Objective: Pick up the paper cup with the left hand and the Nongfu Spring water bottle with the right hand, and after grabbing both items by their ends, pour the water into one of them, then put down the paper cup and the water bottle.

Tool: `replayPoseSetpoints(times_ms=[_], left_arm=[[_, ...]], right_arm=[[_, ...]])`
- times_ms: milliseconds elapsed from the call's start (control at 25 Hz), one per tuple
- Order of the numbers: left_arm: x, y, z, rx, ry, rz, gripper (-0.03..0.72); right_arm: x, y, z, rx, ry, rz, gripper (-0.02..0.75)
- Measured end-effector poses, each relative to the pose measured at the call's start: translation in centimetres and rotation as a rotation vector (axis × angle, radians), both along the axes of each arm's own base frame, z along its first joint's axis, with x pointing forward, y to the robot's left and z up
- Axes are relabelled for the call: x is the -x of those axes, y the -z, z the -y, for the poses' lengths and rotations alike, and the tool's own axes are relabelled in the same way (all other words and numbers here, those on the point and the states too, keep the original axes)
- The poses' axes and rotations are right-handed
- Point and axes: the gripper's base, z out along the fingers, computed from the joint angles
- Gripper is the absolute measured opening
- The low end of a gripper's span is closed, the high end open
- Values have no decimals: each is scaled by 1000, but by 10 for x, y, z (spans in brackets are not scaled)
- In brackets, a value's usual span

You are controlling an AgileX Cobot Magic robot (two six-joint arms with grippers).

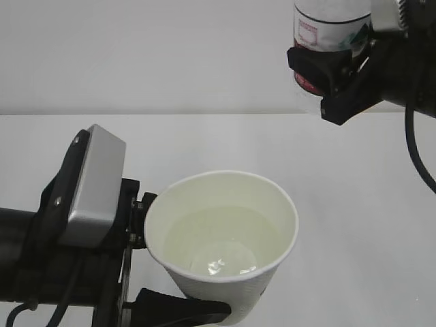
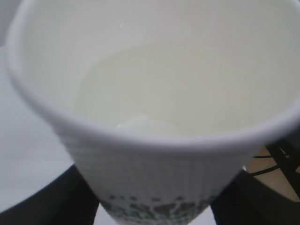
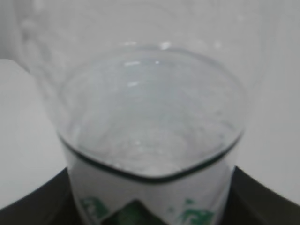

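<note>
Room: a plain pale grey wall closes the back of the exterior view, meeting the surface along a straight horizontal line.
Desk: the desk is white, smooth and matte, with soft shadows only; in the left wrist view a brownish patch with dark cables shows at the right edge, too blurred to place.
Left arm: the left hand comes in from the lower left, black, with a silver-grey block on top.
Left end effector: its black fingers are clamped around the lower part of the paper cup, one at the back by the rim side, one across the front near the base.
Paper cup: the paper cup is held above the desk, tilted slightly with its mouth toward the camera; the left wrist view shows its ribbed wall and the dark green print low on the side.
Water: the water reaches well up the cup, clear, with a small glint.
Bottle: the Nongfu Spring water bottle is at the upper right, well apart from the cup and higher, its top cut off by the frame.
Right end effector: the right hand grips the bottle at its lower, labelled part, jaws closed on both sides.
Bottle inside: the right wrist view shows clear plastic with water in it, blurred.
</note>
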Motion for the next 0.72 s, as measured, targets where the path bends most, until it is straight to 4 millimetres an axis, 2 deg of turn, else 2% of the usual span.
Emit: replayPoseSetpoints(times_ms=[360,720], left_arm=[[0,0,0,0,0,0,489],[0,0,0,-2,-2,0,489]], right_arm=[[-11,8,8,-64,131,-47,468],[-25,26,12,-73,227,-110,468]])
